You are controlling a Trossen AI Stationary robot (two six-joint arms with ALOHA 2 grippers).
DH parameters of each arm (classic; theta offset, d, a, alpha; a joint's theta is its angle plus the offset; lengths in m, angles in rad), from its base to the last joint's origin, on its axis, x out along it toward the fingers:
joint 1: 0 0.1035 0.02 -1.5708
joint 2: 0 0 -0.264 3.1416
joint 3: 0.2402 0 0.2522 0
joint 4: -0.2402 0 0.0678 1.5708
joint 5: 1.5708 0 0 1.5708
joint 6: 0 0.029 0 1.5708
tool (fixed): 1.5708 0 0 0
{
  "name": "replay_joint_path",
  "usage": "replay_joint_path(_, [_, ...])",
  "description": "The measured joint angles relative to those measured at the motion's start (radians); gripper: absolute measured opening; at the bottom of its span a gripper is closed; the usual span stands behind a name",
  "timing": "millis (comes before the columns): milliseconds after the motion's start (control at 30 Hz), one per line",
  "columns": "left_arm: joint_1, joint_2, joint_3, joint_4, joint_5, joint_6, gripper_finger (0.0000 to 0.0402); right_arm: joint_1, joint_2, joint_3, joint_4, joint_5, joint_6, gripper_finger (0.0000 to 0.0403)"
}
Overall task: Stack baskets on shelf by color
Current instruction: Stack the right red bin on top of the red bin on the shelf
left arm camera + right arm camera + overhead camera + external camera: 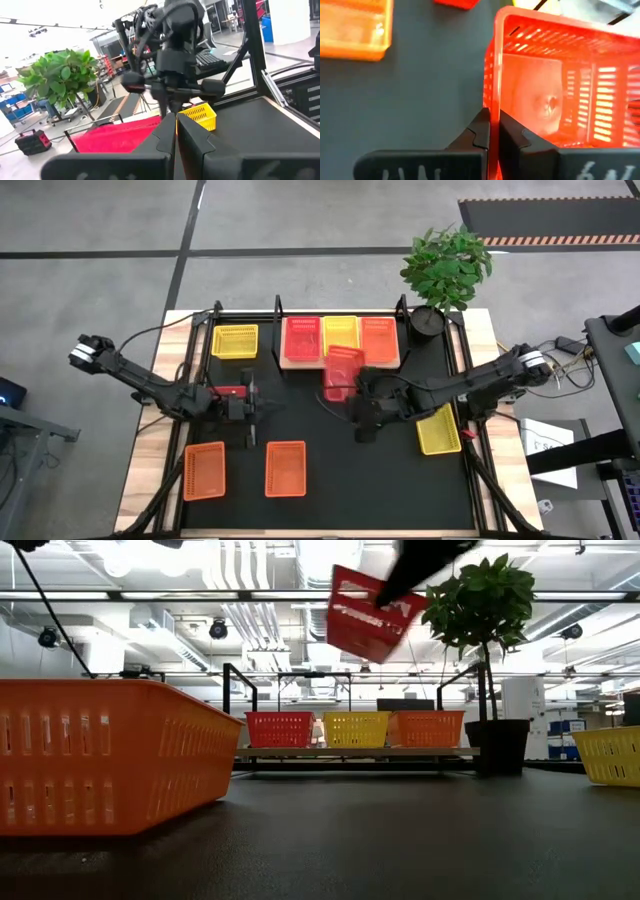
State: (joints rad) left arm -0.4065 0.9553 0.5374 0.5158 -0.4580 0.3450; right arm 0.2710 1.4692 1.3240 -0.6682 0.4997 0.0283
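Note:
A pink-red basket (343, 370) (365, 612) is up in the air in front of the shelf (340, 362), tilted, with my right gripper (357, 391) (493, 132) shut on it. On the shelf stand a pink-red (302, 338), a yellow (340, 332) and an orange basket (378, 335). On the black mat lie a yellow basket (234, 341) at far left, two orange ones (204, 470) (285, 468) near the front, and a yellow one (438, 428) at right. My left gripper (262, 402) (176, 131) is shut and empty, left of centre. My right gripper pinches one side wall of the pink-red basket at its rim (491, 100), one finger (479, 131) outside the wall and the other finger (514, 136) inside the basket. The basket is lifted clear of the mat and hangs tilted (365, 612).
A potted plant (445, 270) stands at the shelf's right end, by a black upright post (403, 308). The near orange basket (100, 755) fills the left of the low view. Bare mat (330, 430) lies between the two arms.

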Motion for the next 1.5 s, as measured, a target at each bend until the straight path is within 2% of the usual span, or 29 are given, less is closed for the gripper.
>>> replay_joint_path(400, [0.0,-0.022,-0.006,-0.001,0.0,0.002,0.0001,-0.2,0.269,0.298,-0.007,-0.005,-0.238,0.0009])
replay_joint_path(600, [-0.001,-0.045,-0.012,0.004,0.0,0.002,0.0001,-0.314,0.358,0.412,-0.007,-0.156,-0.284,0.0009])
replay_joint_path(733, [-0.001,-0.065,-0.038,0.009,0.0,0.002,0.0001,-0.367,0.398,0.462,-0.001,-0.206,-0.302,0.0009])
replay_joint_path(933, [-0.001,-0.087,-0.061,0.055,0.0,0.002,0.0001,-0.441,0.433,0.472,0.033,-0.321,-0.302,0.0009])
replay_joint_path(1500, [-0.001,-0.09,-0.062,0.052,0.0,0.011,0.0001,-0.498,0.531,0.471,0.072,-0.324,-0.364,0.0017])
